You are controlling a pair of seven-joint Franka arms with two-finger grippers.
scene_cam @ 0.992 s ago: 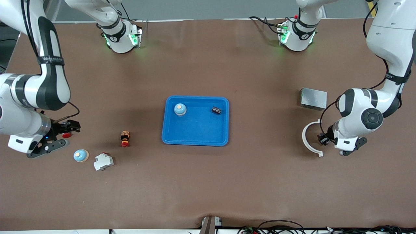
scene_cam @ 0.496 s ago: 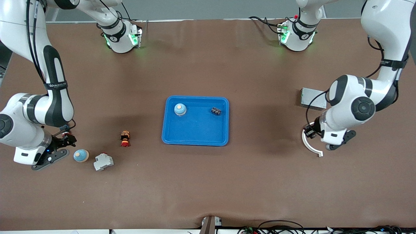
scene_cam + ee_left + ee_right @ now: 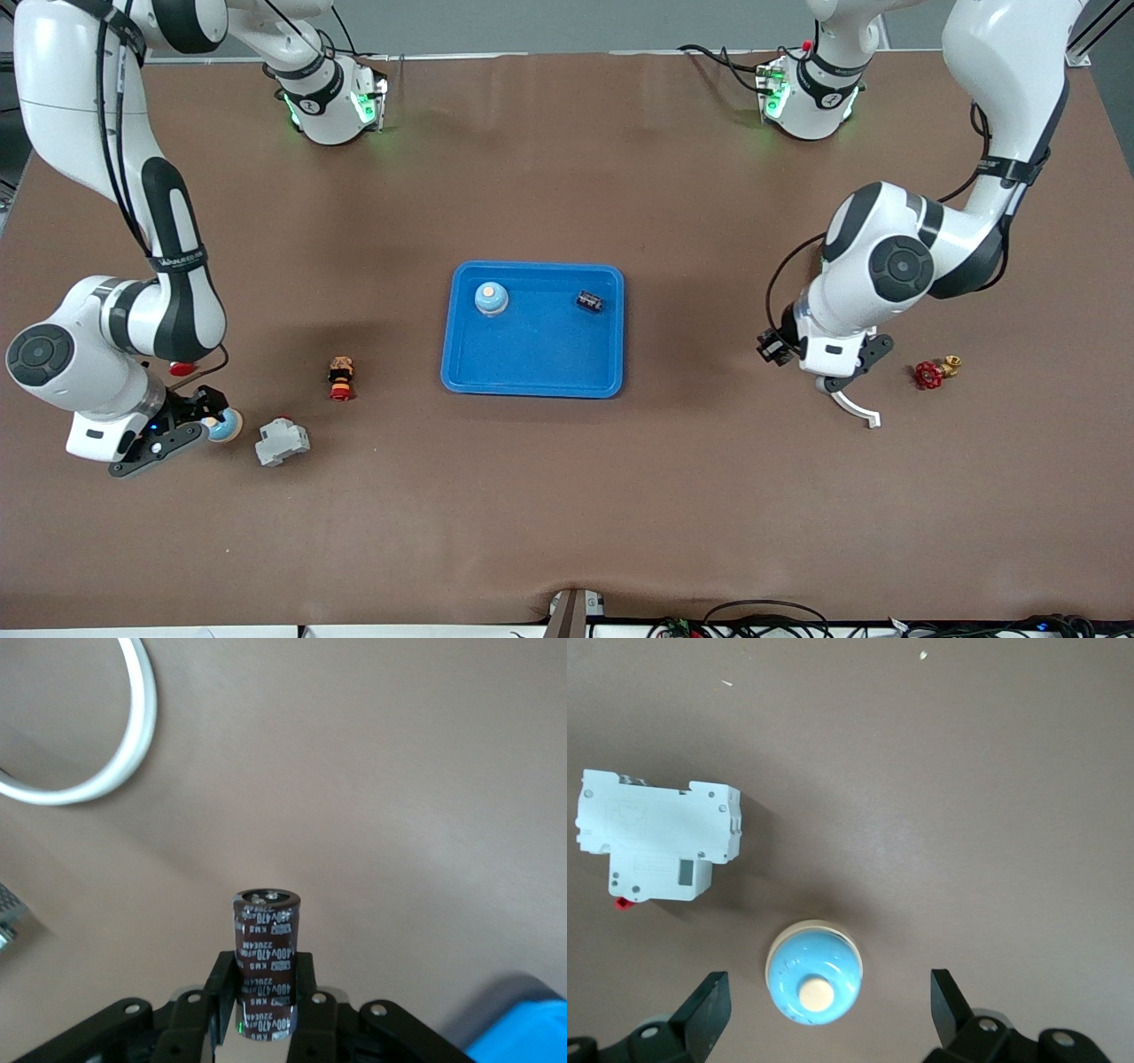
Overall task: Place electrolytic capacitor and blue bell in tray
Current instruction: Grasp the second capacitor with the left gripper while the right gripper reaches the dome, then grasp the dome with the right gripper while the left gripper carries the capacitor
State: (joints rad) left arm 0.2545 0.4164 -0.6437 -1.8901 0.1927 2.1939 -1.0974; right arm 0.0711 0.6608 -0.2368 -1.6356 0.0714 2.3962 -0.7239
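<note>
The blue tray (image 3: 532,354) lies mid-table and holds a blue bell (image 3: 491,299) and a dark electrolytic capacitor (image 3: 590,301). A second blue bell (image 3: 228,428) stands on the table toward the right arm's end. My right gripper (image 3: 213,415) is open over it. In the right wrist view that bell (image 3: 813,973) sits between the spread fingers of the right gripper (image 3: 828,992), touching neither. My left gripper (image 3: 772,347) hangs over bare table beside the tray. The left gripper (image 3: 266,970) is shut on another capacitor (image 3: 266,921), held upright.
A white circuit breaker (image 3: 282,440) (image 3: 660,837) lies close beside the outer bell. A red-and-black push button (image 3: 341,378) stands between it and the tray. A white ring (image 3: 858,409) (image 3: 89,753) and a red valve (image 3: 928,375) lie under and past the left arm.
The left arm has swung toward the tray with the capacitor, uncovering the red valve and hiding the grey box. The right gripper has moved from beside the outer bell to over it.
</note>
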